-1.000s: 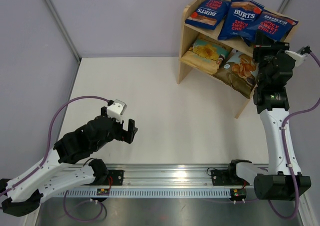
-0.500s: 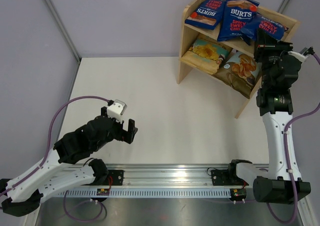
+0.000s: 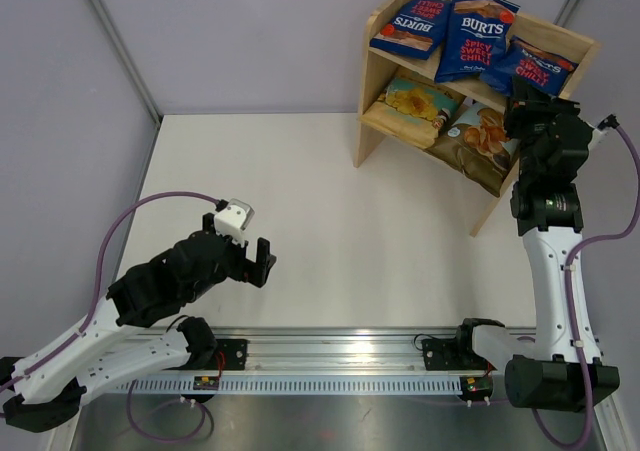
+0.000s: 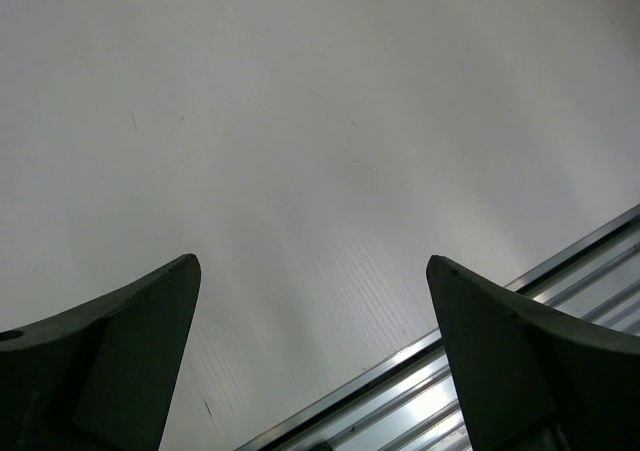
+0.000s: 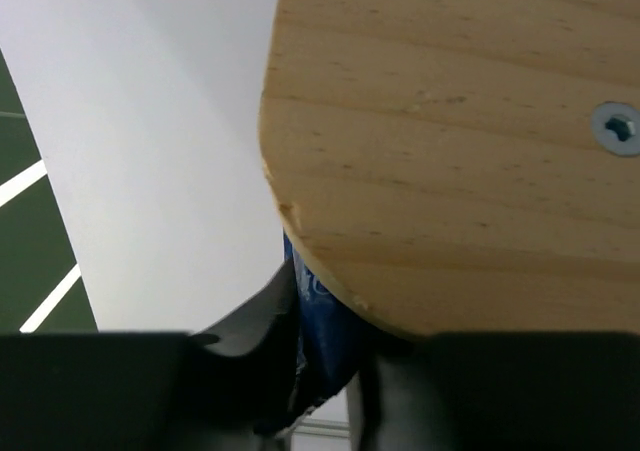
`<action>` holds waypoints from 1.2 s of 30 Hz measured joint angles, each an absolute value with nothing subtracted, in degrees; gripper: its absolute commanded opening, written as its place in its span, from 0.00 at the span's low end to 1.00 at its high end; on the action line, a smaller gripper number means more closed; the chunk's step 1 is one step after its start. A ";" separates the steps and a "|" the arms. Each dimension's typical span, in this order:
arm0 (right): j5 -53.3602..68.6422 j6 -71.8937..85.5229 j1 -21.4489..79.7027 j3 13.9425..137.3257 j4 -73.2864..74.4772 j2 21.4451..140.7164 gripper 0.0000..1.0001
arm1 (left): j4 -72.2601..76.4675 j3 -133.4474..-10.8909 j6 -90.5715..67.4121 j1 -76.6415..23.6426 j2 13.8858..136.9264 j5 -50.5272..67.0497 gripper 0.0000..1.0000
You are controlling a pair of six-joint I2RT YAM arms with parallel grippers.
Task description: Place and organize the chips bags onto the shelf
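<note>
The wooden shelf (image 3: 378, 33) stands at the back right. Three dark blue chips bags lie on its top tier: one on the left (image 3: 413, 26), one in the middle (image 3: 480, 39), one on the right (image 3: 538, 63). A tan-yellow bag (image 3: 418, 104) and a light blue bag (image 3: 480, 136) rest on the lower tier. My right gripper (image 3: 526, 96) is at the near edge of the right-hand blue bag. In the right wrist view that blue bag (image 5: 328, 333) fills the gap between the fingers, under the shelf's side panel (image 5: 460, 151). My left gripper (image 3: 262, 261) hovers open over bare table.
The shelf's right side panel stands close against my right wrist. A metal rail (image 3: 340, 351) runs along the table's near edge, also in the left wrist view as the rail (image 4: 480, 371). Purple cables loop from both arms.
The right gripper has moved the third dark blue bag slightly nearer the front of the top tier, where it now lies beside the middle bag. The left arm has not moved.
</note>
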State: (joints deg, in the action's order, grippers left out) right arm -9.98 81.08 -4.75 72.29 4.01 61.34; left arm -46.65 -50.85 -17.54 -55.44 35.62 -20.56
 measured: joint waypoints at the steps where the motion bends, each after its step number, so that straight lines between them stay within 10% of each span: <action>1: -9.96 81.25 -4.78 72.29 4.43 61.32 0.35 | -46.68 -50.85 -17.54 -55.44 35.62 -20.51 0.99; 12: -9.56 77.52 -5.04 75.33 13.52 59.79 0.61 | -46.70 -50.85 -17.54 -55.44 35.64 -20.56 0.99; 25: -7.81 74.59 -5.19 75.22 15.99 57.12 0.24 | -46.83 -50.85 -17.56 -55.44 36.49 -20.60 0.99; 36: -7.66 74.98 -5.21 73.03 13.85 59.11 0.29 | -47.57 -50.85 -18.39 -55.44 36.49 -23.86 0.99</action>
